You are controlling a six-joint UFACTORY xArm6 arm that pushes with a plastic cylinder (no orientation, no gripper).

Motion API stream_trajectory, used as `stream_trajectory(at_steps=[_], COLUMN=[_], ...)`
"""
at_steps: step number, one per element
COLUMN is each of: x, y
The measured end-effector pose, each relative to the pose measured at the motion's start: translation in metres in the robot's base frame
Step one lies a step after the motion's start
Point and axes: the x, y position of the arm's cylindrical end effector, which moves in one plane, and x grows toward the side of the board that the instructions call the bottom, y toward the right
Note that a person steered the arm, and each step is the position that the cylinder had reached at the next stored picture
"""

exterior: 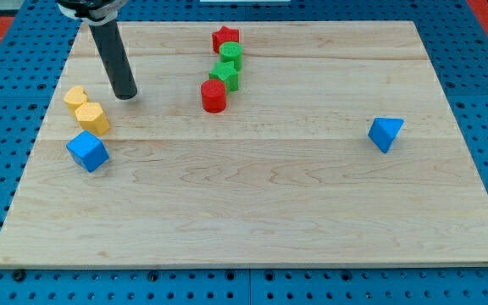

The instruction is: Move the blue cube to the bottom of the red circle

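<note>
The blue cube (87, 151) lies near the board's left edge, below two yellow blocks. The red circle (213, 96), a short red cylinder, stands a little left of the board's upper middle, well to the cube's upper right. My tip (126, 95) rests on the board above and right of the blue cube, just right of the yellow blocks and left of the red circle. It touches no block.
A yellow heart-like block (75, 96) and a yellow hexagon (92, 117) sit above the blue cube. A green star-like block (225, 74), a green cylinder (231, 54) and a red star (225, 38) sit above the red circle. A blue triangle (385, 133) lies at the right.
</note>
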Motion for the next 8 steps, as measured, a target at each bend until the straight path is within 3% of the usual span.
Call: stream_trajectory(at_steps=[8], x=[-0.02], y=[0.026])
